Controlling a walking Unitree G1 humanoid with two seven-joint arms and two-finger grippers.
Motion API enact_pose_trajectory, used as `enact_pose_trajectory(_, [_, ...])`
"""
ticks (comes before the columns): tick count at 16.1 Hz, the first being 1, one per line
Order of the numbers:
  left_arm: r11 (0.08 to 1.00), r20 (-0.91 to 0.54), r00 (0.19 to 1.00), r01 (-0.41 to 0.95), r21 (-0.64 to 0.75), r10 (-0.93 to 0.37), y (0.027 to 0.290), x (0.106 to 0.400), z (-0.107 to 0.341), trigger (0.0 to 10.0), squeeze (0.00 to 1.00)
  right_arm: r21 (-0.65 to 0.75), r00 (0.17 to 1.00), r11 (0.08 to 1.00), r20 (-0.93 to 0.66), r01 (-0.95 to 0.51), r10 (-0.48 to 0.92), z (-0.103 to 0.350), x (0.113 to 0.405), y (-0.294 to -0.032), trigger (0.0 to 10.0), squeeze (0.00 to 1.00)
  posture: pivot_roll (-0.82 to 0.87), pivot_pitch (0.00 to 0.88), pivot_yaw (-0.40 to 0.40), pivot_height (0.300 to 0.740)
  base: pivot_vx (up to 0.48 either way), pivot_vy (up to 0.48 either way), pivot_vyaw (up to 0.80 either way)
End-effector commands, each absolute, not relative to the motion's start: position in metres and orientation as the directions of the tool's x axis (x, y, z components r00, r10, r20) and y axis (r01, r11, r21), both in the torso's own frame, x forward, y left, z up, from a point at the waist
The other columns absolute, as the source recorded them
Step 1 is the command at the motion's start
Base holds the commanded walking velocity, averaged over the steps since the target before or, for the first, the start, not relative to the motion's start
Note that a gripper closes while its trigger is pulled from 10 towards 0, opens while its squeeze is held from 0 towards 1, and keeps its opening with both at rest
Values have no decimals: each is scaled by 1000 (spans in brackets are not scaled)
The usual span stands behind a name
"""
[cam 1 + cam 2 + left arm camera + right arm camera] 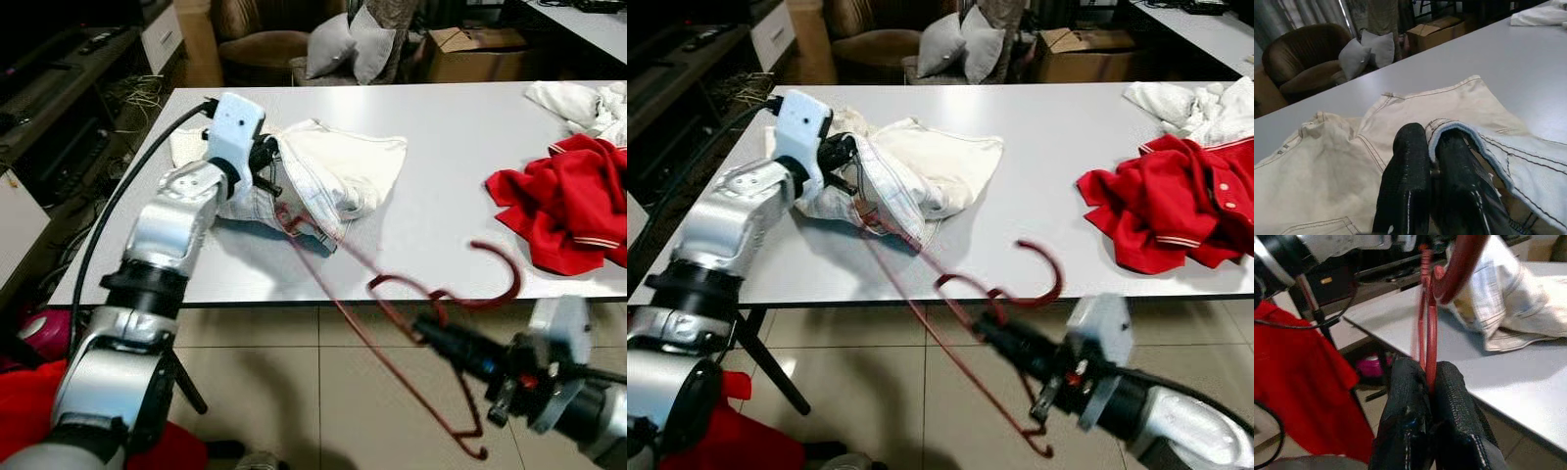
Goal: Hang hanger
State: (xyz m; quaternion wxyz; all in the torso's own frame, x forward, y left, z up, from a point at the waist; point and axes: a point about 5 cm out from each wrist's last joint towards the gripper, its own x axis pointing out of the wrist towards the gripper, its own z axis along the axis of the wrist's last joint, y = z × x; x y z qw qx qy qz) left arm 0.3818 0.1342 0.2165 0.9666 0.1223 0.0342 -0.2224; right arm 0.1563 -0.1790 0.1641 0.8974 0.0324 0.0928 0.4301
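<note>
Right tool (441,328) clamps red hanger (392,294) (off table edge); left tool (269,166) pinches cream garment (343,166).

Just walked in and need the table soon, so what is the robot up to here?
It is putting a cream garment on a red hanger. The left hand is shut on the garment's edge at the table, and the right hand is shut on the hanger near its hook, off the front edge. One hanger end reaches into the garment. A red garment lies on the table's right side.
</note>
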Motion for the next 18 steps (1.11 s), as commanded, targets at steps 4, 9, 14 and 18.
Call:
enact_pose_trajectory(4, [805,-82,849,523,282,-523,127,373,241,0,0,100,675,695,-179,-712,716,154,177,-174,10000,0,-11,0,78,740,0,0,0])
enact_pose_trajectory(9, [711,-171,782,618,337,-599,132,352,239,0,0,58,752,776,-211,-628,624,141,213,-178,10000,0,21,0,44,740,0,0,0])
enact_pose_trajectory(14, [663,-245,749,660,354,-616,130,346,234,0,0,-5,862,870,-135,-493,488,149,247,-187,10000,0,24,0,56,740,0,0,0])
enact_pose_trajectory(18, [640,-134,668,742,201,-732,116,332,267,0,0,25,909,930,223,-366,352,212,263,-200,10000,0,16,0,55,740,0,0,0])
